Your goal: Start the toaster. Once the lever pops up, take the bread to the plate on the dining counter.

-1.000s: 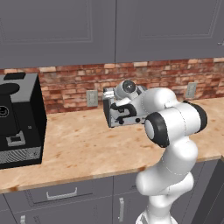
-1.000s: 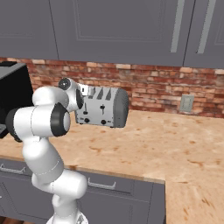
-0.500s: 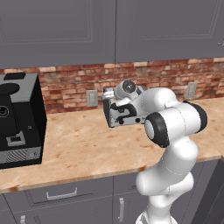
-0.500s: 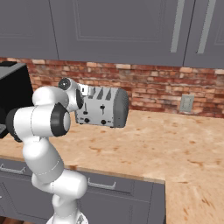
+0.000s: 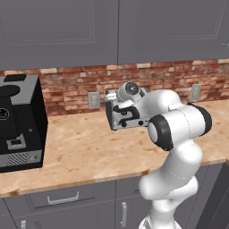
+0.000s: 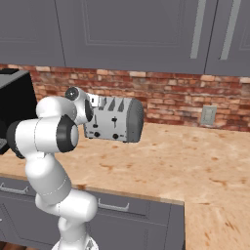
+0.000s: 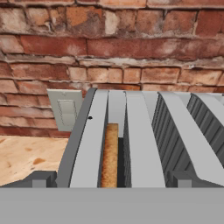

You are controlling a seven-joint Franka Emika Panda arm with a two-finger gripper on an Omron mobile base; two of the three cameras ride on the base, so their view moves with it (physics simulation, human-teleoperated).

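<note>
The toaster (image 6: 113, 120) sits at the back of the desk (image 6: 195, 161), by the brick wall. The bread (image 7: 110, 154) stands in its end slot. The claw (image 7: 109, 180) hangs wide open, holding nothing. The bread looks light and crumbly, so pinch its flat sides gently.

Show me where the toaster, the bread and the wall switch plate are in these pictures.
toaster (image 6: 115, 120), right base view, on its front face.
bread (image 7: 110, 155), hand view, on its top edge inside the slot.
wall switch plate (image 7: 65, 109), hand view, on its middle.

Nothing has changed (arm and scene alike).
</note>
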